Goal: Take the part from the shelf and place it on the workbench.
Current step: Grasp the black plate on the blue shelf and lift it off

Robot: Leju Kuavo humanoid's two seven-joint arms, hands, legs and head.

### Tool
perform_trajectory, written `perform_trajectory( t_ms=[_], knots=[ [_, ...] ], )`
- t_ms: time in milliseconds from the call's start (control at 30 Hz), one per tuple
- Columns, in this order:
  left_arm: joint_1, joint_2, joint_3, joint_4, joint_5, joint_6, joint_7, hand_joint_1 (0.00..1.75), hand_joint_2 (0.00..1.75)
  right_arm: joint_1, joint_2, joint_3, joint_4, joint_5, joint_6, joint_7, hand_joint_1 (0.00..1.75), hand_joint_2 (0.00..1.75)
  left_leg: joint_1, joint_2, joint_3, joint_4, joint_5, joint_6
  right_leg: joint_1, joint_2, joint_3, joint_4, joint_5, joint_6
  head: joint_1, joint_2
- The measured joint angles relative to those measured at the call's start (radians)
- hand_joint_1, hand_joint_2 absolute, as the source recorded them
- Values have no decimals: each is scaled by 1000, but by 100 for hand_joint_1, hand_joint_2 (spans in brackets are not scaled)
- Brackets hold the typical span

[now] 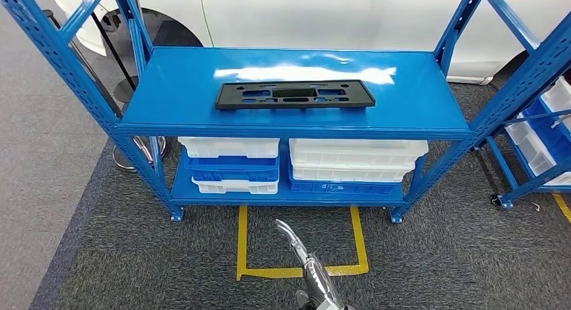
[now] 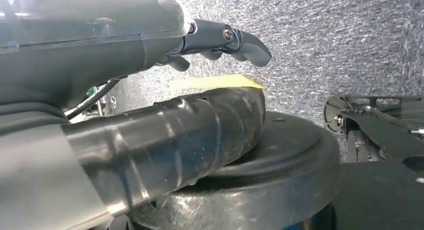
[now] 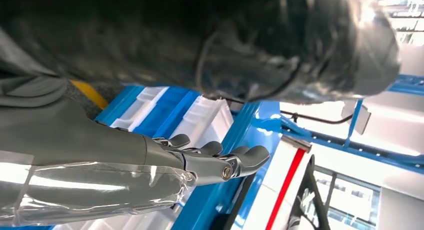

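The part, a flat black plate with several cutouts, lies lengthwise in the middle of the top level of the blue shelf. My right hand rises from below in the head view, fingers stretched toward the shelf, well short of the part and holding nothing. In the right wrist view that hand is spread, with the shelf frame and the white bins beyond it. My left hand hangs over the grey carpet, fingers loosely extended and empty.
White and blue bins are stacked on the lower shelf level. A yellow tape square marks the carpet in front. A second blue rack with bins stands at the right, and a white vehicle is behind.
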Motion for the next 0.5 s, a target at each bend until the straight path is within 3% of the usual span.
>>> perform_trajectory(
  t_ms=[100,167,300,367,433,467,500],
  knots=[
    [-1,-2,-5,0,-1,0,0,0,0,-15,19,0,-8,16,28,-5,0,0,-1,-3,1,7,-5,-8,0,2,82,-174,94,-6,0,0],
    [-2,-3,-7,0,-1,-2,1,0,0,-24,35,1,-12,28,42,-6,0,0,-5,-3,-2,10,-8,-18,3,5,112,-245,112,-12,0,0],
    [-3,-4,-8,0,-1,-3,3,0,0,-32,52,1,-16,36,55,-5,0,0,-3,-2,-10,27,-24,-38,3,5,113,-258,113,-37,-1,0],
    [-3,-4,-8,0,-1,-3,3,0,0,-36,59,1,-19,37,58,-5,0,0,0,-1,-46,110,-77,-45,2,1,115,-263,115,-49,-1,0],
    [-3,-4,-9,0,-1,-3,3,0,0,-38,62,1,-19,37,61,-5,0,0,0,-1,-105,237,-133,-50,5,-2,115,-262,114,-54,-1,0],
    [-3,-3,-9,0,-1,-3,3,0,0,-38,62,1,-19,37,62,-5,0,0,0,-1,-124,278,-141,-51,6,-2,115,-262,113,-55,-1,0],
    [-3,-3,-9,0,-1,-3,3,0,0,-38,62,1,-19,37,63,-5,0,0,0,-1,-127,284,-130,-51,7,-3,116,-262,112,-55,-1,0]
  ],
)
